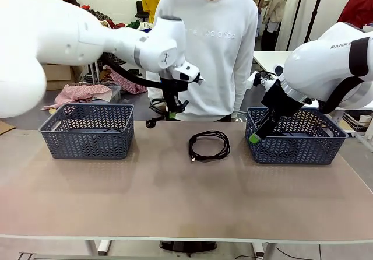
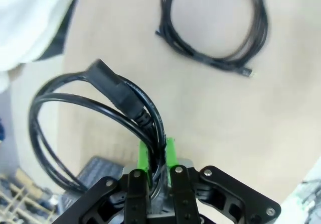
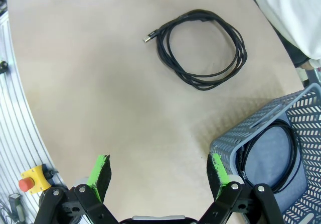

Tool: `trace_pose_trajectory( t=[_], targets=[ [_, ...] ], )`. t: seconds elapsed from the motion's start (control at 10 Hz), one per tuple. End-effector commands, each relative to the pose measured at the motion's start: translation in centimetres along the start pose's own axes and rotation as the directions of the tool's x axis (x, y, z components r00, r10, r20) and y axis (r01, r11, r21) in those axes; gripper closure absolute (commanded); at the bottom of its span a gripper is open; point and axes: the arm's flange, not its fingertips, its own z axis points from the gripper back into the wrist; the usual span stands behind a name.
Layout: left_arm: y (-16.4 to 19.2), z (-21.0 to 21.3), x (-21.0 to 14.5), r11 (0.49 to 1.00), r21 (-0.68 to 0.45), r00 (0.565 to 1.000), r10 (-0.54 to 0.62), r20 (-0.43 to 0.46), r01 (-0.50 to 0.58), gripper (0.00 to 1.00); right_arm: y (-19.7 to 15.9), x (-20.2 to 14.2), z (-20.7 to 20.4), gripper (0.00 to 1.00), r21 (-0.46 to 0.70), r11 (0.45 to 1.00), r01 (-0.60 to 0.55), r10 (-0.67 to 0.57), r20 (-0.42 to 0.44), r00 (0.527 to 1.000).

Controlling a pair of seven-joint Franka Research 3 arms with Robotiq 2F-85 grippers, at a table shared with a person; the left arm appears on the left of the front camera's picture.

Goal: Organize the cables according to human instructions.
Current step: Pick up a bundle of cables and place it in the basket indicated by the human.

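Note:
My left gripper [image 1: 173, 112] hangs above the table's far edge, in front of the person, shut on a coiled black cable [image 2: 118, 96] with a chunky plug. The loop dangles from the green pads [image 2: 144, 153]. A second coiled cable [image 1: 228, 146] lies flat on the table's middle, also seen as a cable [image 2: 210, 61] beyond the held one and a cable [image 3: 200, 13] ahead of my right gripper. My right gripper [image 3: 159, 166] stands open and empty at the right basket's [image 1: 296, 149] left corner. Another cable [image 3: 296, 153] lies inside that basket [image 3: 261, 118].
A matching blue-grey lattice basket [image 1: 87, 140] stands at the table's left. A person in a white sweatshirt [image 1: 213, 50] stands at the far edge, between the baskets. A yellow box with a red button [image 3: 27, 181] sits beside the table edge. The table's near half is bare.

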Motion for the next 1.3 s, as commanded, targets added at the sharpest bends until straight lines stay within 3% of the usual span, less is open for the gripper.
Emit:
trace_pose_trajectory(
  t=[0.0,0.2,0.4,0.7,0.9,1.0,1.2],
  targets=[
    [-0.5,3.5,-4.0,0.995,0.026,0.995,-0.095,-0.039,0.096,1.00,0.1,0.1,0.1,0.00,-0.004,1.000,0.000,0.000,0.002,1.000],
    [0.1,6.1,-7.8,0.986,0.026,0.985,-0.166,-0.053,0.167,1.00,0.1,0.1,0.1,0.00,-0.004,1.000,0.000,0.000,0.002,1.000],
    [0.9,7.1,-11.5,0.966,-0.024,0.966,-0.259,-0.011,0.259,1.00,0.1,0.1,0.1,0.00,-0.004,1.000,0.000,0.000,0.002,1.000],
    [1.7,7.3,-15.7,0.969,-0.051,0.970,-0.241,0.039,0.243,1.00,0.1,0.1,0.1,0.00,-0.004,1.000,0.000,0.000,0.002,1.000],
    [1.9,7.0,-17.1,0.977,-0.044,0.975,-0.203,0.091,0.208,1.00,0.1,0.1,0.1,0.00,-0.004,1.000,0.000,0.000,0.002,1.000],
    [2.7,7.2,-15.3,0.971,-0.066,0.973,-0.229,0.020,0.230,1.00,0.1,0.1,0.1,0.00,-0.004,1.000,0.000,0.000,0.002,1.000],
    [2.7,7.2,-15.3,0.971,-0.066,0.973,-0.229,0.020,0.230,1.00,0.1,0.1,0.1,0.00,-0.004,1.000,0.000,0.000,0.002,1.000]
  ],
)
